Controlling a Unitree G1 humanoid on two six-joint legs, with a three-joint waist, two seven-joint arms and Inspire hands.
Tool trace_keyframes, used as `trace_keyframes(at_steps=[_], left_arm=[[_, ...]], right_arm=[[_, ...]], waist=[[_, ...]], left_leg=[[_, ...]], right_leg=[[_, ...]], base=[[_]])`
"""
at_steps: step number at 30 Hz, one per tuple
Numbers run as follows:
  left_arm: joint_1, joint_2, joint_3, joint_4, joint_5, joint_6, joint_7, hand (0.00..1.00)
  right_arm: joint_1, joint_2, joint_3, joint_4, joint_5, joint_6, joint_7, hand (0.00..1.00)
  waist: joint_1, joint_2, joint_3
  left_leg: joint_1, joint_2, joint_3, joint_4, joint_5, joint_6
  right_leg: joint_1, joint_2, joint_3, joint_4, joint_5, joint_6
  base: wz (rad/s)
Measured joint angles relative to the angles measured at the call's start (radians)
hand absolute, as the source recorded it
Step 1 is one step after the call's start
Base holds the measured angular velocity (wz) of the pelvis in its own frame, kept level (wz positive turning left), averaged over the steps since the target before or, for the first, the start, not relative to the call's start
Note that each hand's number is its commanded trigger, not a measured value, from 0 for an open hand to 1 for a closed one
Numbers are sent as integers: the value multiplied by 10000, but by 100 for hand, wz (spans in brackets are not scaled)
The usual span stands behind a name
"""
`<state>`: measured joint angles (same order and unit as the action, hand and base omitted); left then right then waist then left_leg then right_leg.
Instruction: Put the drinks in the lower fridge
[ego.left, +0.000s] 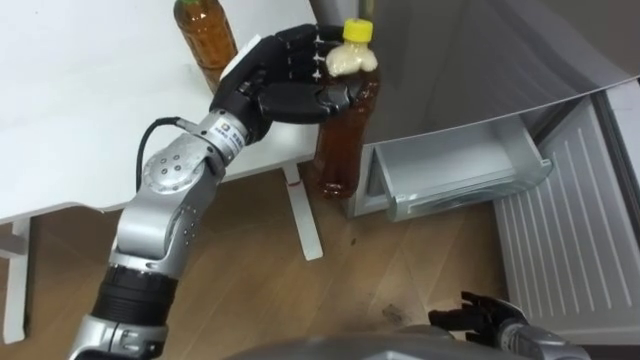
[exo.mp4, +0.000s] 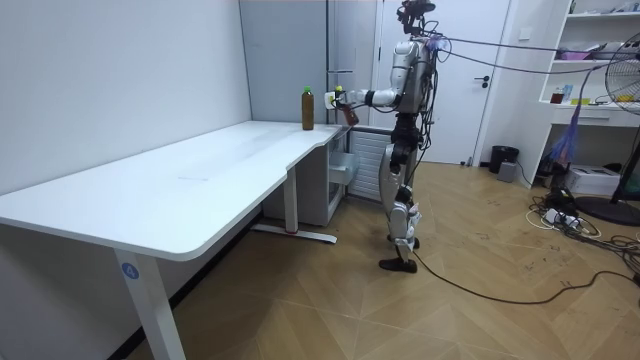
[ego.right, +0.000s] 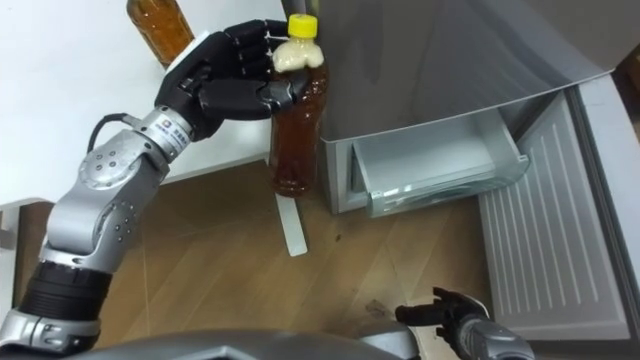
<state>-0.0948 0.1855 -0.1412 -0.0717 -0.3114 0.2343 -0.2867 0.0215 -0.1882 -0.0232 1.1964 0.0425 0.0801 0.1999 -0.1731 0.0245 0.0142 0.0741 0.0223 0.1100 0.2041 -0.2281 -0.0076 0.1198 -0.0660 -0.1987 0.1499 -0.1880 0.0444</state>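
Note:
My left hand (ego.left: 283, 78) is shut on the upper part of a brown tea bottle (ego.left: 341, 150) with a yellow cap. It holds the bottle upright in the air, just off the white table's (ego.left: 80, 120) edge and beside the grey fridge (ego.left: 480, 60). A second brown bottle (ego.left: 205, 35) stands on the table behind that hand. Low on the fridge, a clear drawer (ego.left: 460, 175) is pulled out to the right of the held bottle. My right hand (ego.left: 478, 315) hangs low near my body with relaxed fingers. In the room view I stand at the table's far end, held bottle (exo.mp4: 346, 110) out in front.
A white ribbed panel of the open fridge door (ego.left: 575, 230) lies to the right of the drawer. The table's white leg and foot (ego.left: 303, 215) stand on the wooden floor below the bottle. A fan and cables (exo.mp4: 585, 215) sit at the room view's right.

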Motion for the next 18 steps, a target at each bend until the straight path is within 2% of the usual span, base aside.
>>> trace_keyframes(at_steps=[13, 18], left_arm=[[0, 23, 0, -1, -8, -1, 66, 100], [0, -46, 3, -62, 2, -2, 294, 100]], right_arm=[[-41, 121, 15, 37, 103, -57, -146, 0], [-57, 174, 187, -16, 97, -33, -147, 0]], waist=[[-115, -106, -41], [-15, -208, -111]], left_leg=[[44, 4, 22, 2, 0, 0], [40, 16, 53, 9, 0, 0]], right_leg=[[16, 2, 20, 8, 3, -5], [3, 2, 12, 26, 8, -10]], base=[[0], [0]])
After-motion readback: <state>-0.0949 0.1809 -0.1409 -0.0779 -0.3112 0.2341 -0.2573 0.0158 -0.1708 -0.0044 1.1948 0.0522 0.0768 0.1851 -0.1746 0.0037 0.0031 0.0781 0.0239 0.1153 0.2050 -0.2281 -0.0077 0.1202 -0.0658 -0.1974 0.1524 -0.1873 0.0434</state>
